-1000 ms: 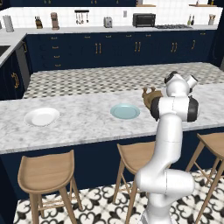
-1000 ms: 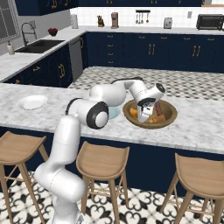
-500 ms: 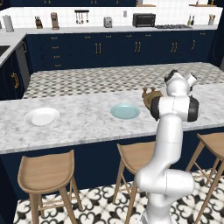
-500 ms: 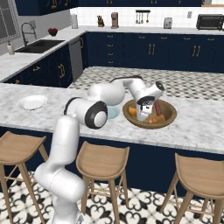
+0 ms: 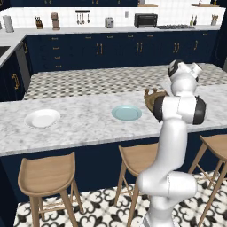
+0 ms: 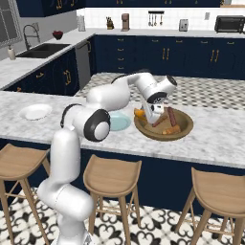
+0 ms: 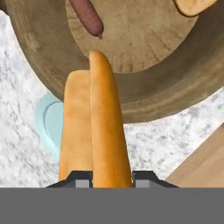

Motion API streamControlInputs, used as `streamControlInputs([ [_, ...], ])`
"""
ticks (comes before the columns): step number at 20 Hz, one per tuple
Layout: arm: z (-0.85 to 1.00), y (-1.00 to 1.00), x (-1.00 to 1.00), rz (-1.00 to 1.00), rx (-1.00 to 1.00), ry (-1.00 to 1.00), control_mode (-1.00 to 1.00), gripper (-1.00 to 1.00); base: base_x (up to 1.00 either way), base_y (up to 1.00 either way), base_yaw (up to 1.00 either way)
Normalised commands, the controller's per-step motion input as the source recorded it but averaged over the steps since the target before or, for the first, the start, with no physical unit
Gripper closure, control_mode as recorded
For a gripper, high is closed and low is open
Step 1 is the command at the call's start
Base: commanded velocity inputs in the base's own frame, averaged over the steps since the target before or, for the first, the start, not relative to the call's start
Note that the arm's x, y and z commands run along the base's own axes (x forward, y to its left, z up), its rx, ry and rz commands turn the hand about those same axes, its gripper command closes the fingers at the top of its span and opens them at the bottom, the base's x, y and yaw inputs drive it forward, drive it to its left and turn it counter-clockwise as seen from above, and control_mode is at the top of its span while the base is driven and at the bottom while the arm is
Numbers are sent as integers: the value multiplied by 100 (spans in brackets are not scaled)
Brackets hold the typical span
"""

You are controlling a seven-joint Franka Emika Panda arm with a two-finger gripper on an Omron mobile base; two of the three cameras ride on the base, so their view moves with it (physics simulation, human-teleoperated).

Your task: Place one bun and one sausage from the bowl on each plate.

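Your gripper (image 7: pixel 112 177) holds a bun (image 7: pixel 94 127) between its fingers (image 7: pixel 79 178): in the hand view the two dark tips sit tight against either side of it at the bottom of the picture, and the bun's long axis runs straight away from the hand, its rounded free end pointing out over the rim of the wooden bowl (image 7: pixel 175 96). From the right base view you can see the gripper (image 6: pixel 152 115) above the left part of the bowl (image 6: pixel 184 131), and the bun shows there as an orange patch just left of the hand. Below the held bun, in the hand view, you look down on the marble counter (image 7: pixel 157 142) and a sliver of the teal plate (image 7: pixel 49 124), which lies just beside the bowl. Inside the bowl a sausage (image 7: pixel 87 17) lies with its near end pointing toward the bun's tip, and another bun (image 7: pixel 192 6) lies at the far right edge. In the left base view the teal plate (image 5: pixel 127 112) sits near the middle of the counter and the white plate (image 5: pixel 42 118) well apart to its left, both bare.
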Motion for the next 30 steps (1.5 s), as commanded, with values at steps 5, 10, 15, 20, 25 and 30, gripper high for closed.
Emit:
streamControlInputs([
  [5,34,52,-8,36,-2,-26,-100,100,0,0,0],
  [10,5,74,4,35,-2,-21,-100,100,0,0,0],
  [15,0,59,2,43,-3,-24,-100,100,0,0,0],
  [20,-16,37,19,29,-15,-14,-100,100,0,0,0],
  [25,-47,24,47,-9,-8,-4,-100,100,0,0,0],
  [30,-55,5,24,-11,-10,-8,-100,100,0,0,0],
])
